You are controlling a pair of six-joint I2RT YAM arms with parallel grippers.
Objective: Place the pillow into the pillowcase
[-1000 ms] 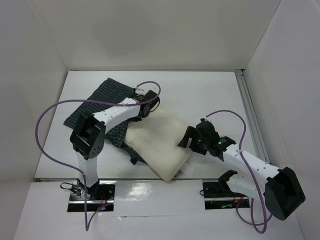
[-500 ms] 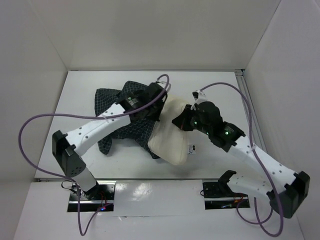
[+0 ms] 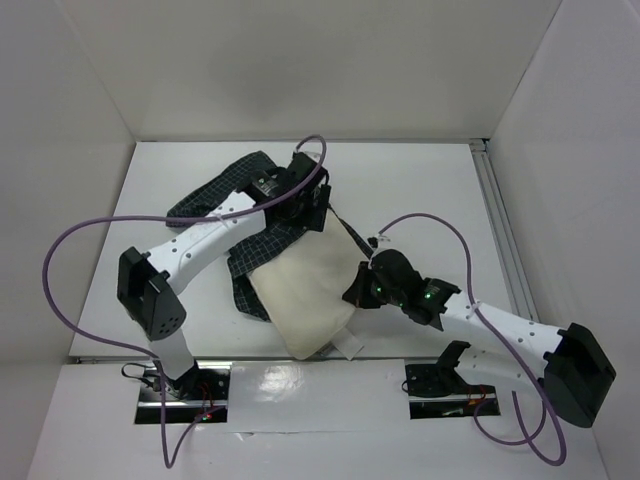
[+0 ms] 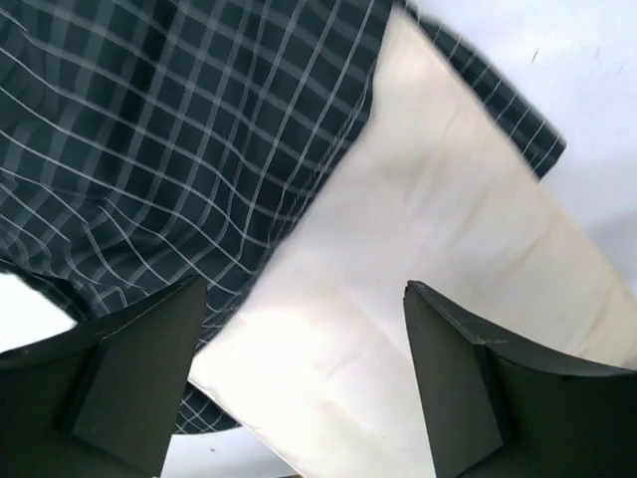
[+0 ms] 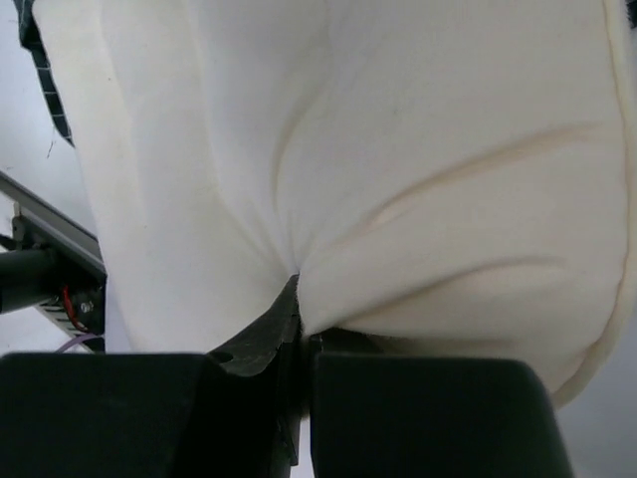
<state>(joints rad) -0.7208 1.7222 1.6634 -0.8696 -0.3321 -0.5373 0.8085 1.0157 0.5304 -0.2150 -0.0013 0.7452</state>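
The cream pillow (image 3: 300,300) lies near the table's front edge, its far end against the dark checked pillowcase (image 3: 255,245). My right gripper (image 3: 352,295) is at the pillow's right edge. In the right wrist view it (image 5: 299,289) is shut on a pinch of the pillow (image 5: 398,129). My left gripper (image 3: 316,216) hovers over the far end of the pillow, where the pillowcase mouth lies. In the left wrist view it (image 4: 304,289) stands open above the pillow (image 4: 398,269), with the pillowcase (image 4: 179,129) draped to the upper left and nothing between its fingers.
A metal rail (image 3: 500,235) runs along the table's right side. White walls close in the back and both sides. Purple cables (image 3: 60,260) loop off both arms. A small white tag (image 3: 350,346) sticks out of the pillow's near corner.
My left gripper has opened and let go of the pillowcase. My right gripper shut on the pillow and has drawn it a little to the left.
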